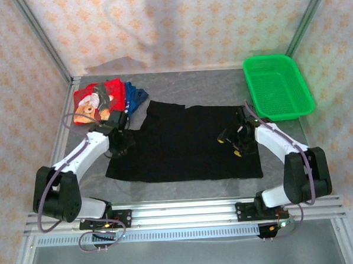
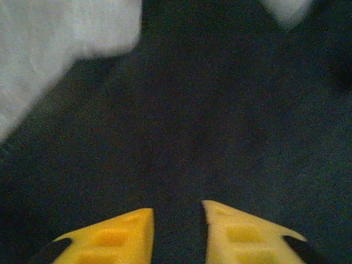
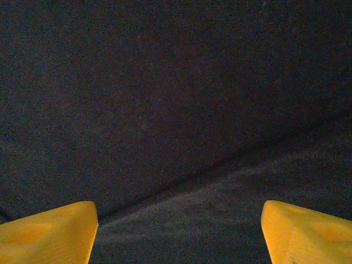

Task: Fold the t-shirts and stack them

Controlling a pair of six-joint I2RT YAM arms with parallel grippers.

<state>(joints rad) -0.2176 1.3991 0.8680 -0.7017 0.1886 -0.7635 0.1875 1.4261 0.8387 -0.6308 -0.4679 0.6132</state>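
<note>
Table [image 1: 209, 83]: grey; contents listed left to right.

Red tee [image 1: 91, 102]: crumpled in the far-left corner; cartoon print facing up; touching the blue tee.

Blue tee [image 1: 137, 97]: bunched just right of the red tee; near the black tee's far-left corner; whether the two touch cannot be told.

Left gripper [image 1: 123, 145]: low over the black tee's left edge; in the left wrist view its yellow fingers [image 2: 118, 236] stand slightly apart with a narrow gap; black cloth lies beneath them; no cloth seen clamped; bare table at that view's upper left.

Black tee [image 1: 183, 149]: spread flat across mid-table between the two arms; near hem straight; left edge uneven.

Right gripper [image 1: 229, 147]: low over the black tee's right part; in the right wrist view its fingers [image 3: 49, 231] stand wide apart, holding nothing; a crease in the cloth runs slantwise between them.

Basket [image 1: 277, 85]: green mesh; far-right corner; just beyond the black tee's right end.
</note>
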